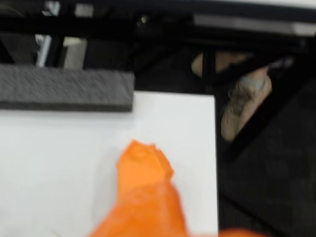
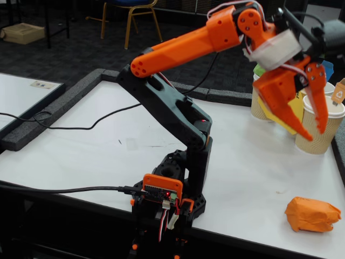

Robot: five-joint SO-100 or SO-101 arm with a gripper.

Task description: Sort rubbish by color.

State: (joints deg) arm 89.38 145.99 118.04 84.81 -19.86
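Note:
An orange crumpled paper wad (image 2: 312, 215) lies on the white table (image 2: 108, 129) near its front right corner. High above it, at the upper right of the fixed view, my orange gripper (image 2: 316, 134) points down in front of two beige paper cups, open, with nothing between its fingers. A green bit (image 2: 259, 69) shows over the left cup (image 2: 261, 105) and a blue bit (image 2: 328, 69) behind the right cup (image 2: 322, 129); I cannot tell whether these are wads. The blurred wrist view shows one orange finger (image 1: 145, 187) over the white table (image 1: 59, 163) and the orange wad beyond the finger.
An orange tag (image 2: 338, 93) stands at the right cup. A grey foam border (image 2: 70, 102) edges the table and also shows in the wrist view (image 1: 64, 88). The arm's base (image 2: 172, 194) sits at the front edge, with black cables (image 2: 64, 127) running left.

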